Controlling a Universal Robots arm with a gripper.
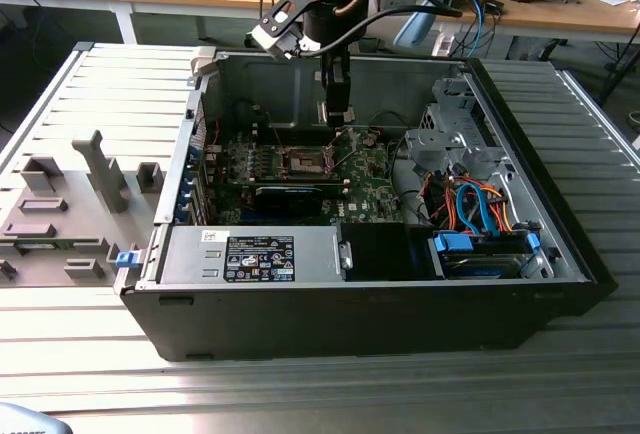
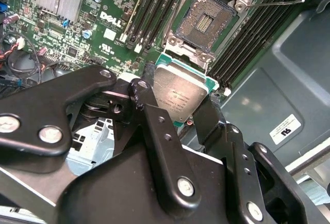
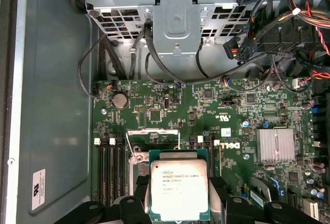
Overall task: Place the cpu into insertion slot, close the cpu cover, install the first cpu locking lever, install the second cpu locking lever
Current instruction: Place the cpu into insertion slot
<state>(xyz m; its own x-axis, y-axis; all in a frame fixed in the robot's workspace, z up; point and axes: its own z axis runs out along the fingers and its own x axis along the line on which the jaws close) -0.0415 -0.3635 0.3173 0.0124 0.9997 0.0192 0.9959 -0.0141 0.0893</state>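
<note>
- The computer case (image 1: 350, 326) lies open on the ribbed metal worktop (image 1: 300, 394). Inside it are a green circuit board (image 3: 232, 105), a metal drive cage (image 1: 455, 134) at the exterior view's right, and orange and blue cables (image 1: 480, 209) nearer than the cage.
- A grey fixture (image 1: 70, 204) with upright blocks sits on the worktop outside the case, at the exterior view's left.
- The pincer (image 2: 178, 105) reaches down into the far part of the case. Its black fingers (image 2: 149, 105) are closed onto two opposite edges of the cpu (image 2: 180, 95), whose silver top faces the wrist cameras.
- The insertion slot (image 2: 206, 20) is open with its dark centre bare. The cpu hangs just beside it, not seated.
- In the first wrist view the cpu cover (image 3: 152, 131) stands raised just beyond the chip.
- A thin locking lever (image 2: 278, 1) juts out from one corner of the slot.
- Black memory slots (image 2: 149, 12) run close along both sides of the slot, leaving little room there.
- Bare grey case floor (image 3: 56, 105) lies beyond the board's edge.
</note>
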